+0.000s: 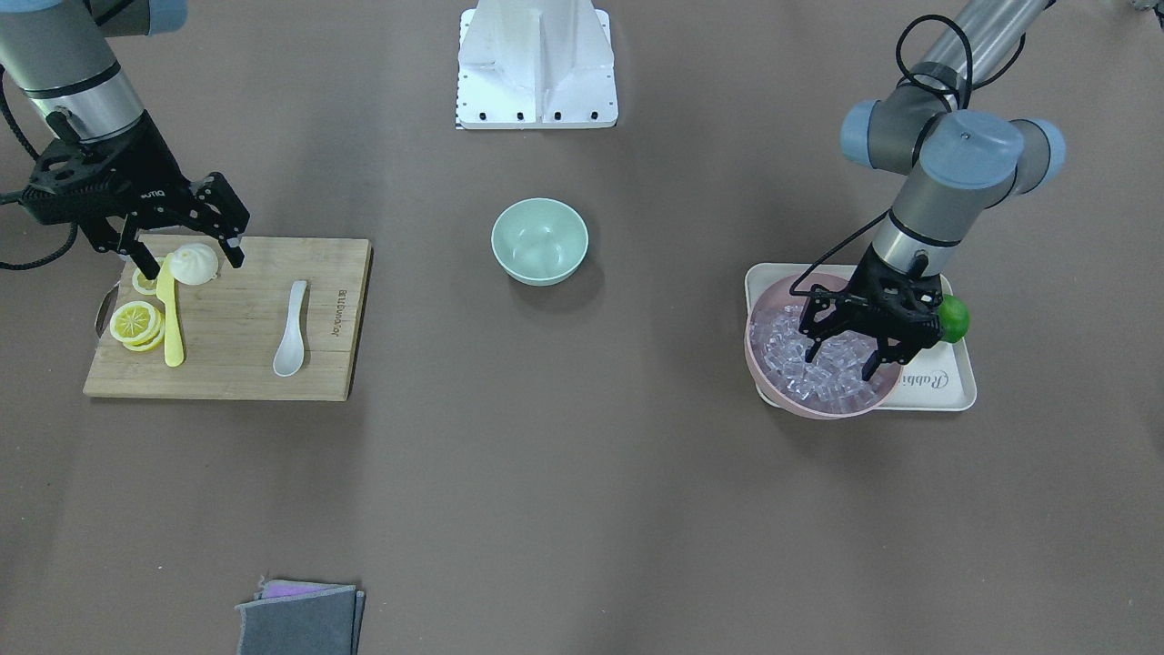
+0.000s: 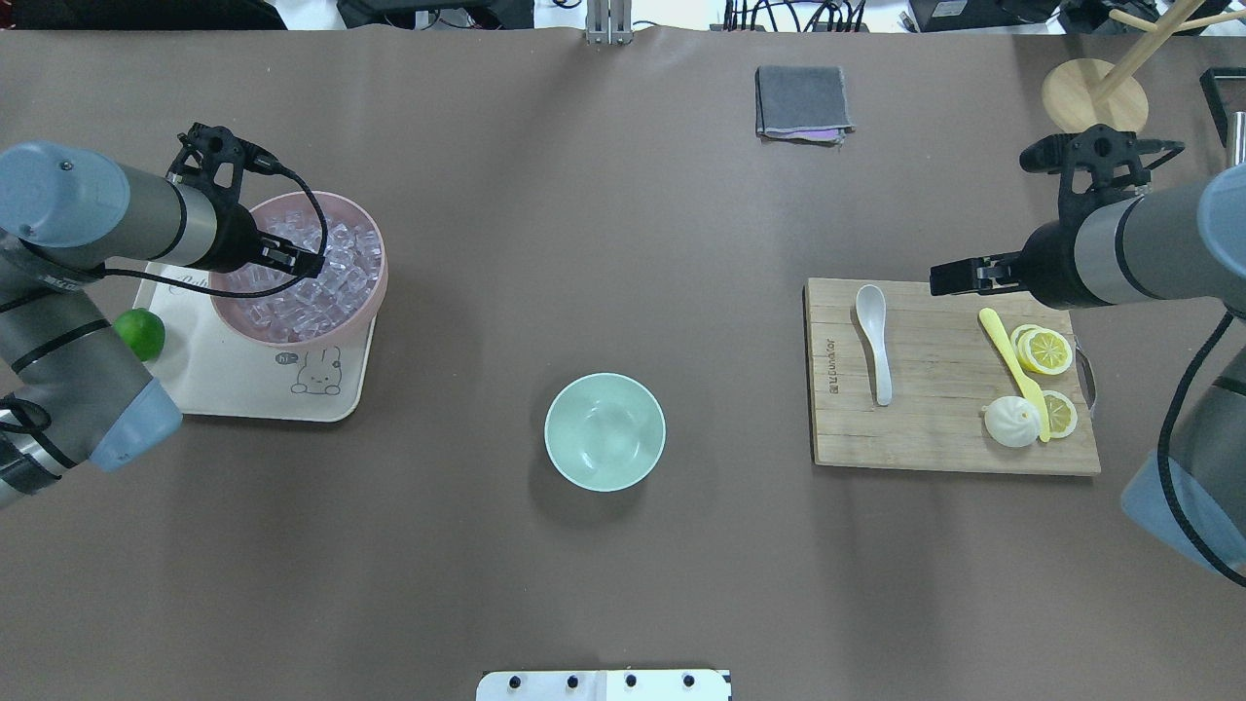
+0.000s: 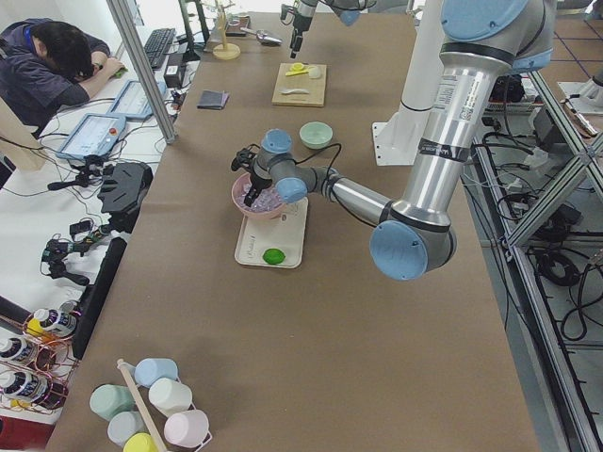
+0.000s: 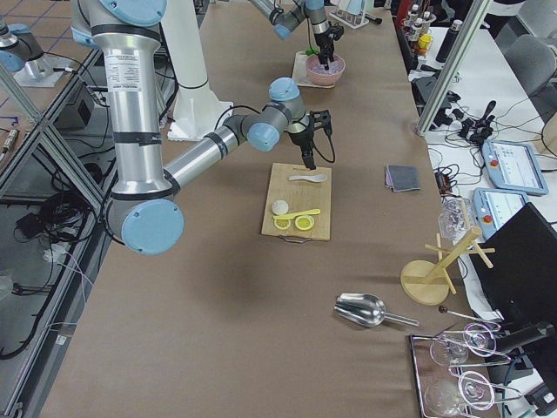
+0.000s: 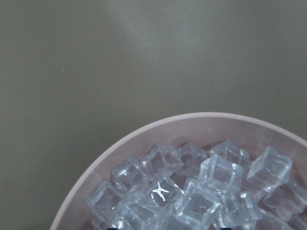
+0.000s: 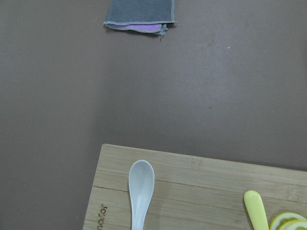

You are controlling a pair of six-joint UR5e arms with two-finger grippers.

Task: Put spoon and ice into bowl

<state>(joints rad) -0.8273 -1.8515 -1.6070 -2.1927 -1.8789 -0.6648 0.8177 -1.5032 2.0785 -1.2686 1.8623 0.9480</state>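
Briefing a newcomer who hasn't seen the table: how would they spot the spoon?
Find the wooden cutting board on the robot's right side of the table. The spoon lies alone on the board's half nearer the mint-green bowl. It is white with a deep oval scoop, unlike the flat yellow knife beside the lemon slices.

The spoon [image 1: 293, 327] looks glossy white like glazed ceramic, the ice cubes [image 5: 192, 187] clear and glassy, the bowl [image 1: 539, 241] smooth with a soft sheen, the cutting board [image 1: 236, 318] pale grained wood, the table [image 1: 582, 500] matt brown, and the folded cloth [image 1: 300, 623] grey fabric.
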